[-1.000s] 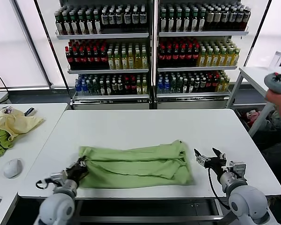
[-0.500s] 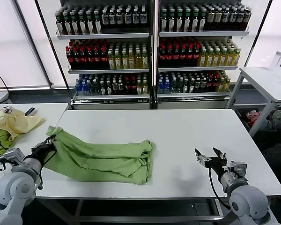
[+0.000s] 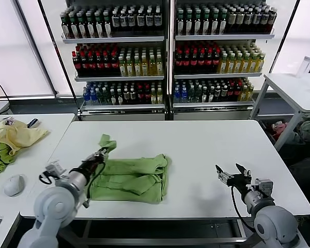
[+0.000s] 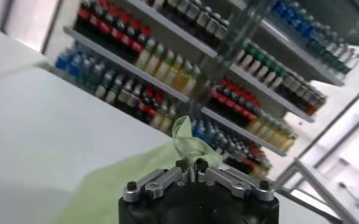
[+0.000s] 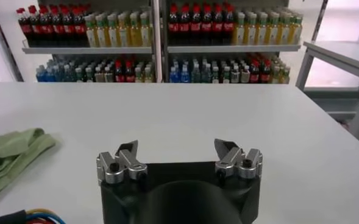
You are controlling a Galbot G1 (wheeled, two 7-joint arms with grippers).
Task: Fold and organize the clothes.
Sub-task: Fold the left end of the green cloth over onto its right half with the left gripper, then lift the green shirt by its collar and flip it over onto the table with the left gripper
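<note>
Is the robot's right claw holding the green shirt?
No, the right gripper is open with nothing in it, apart from the green shirt, which the left gripper pinches.

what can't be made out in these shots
- Polo shirt: print and collar hidden in its own folds, head view.
- Left end effector: fingertips buried in pinched fabric, left wrist view.
- Shirt in right wrist view: cut off by the frame edge.
- Bottle labels: too small.
</note>
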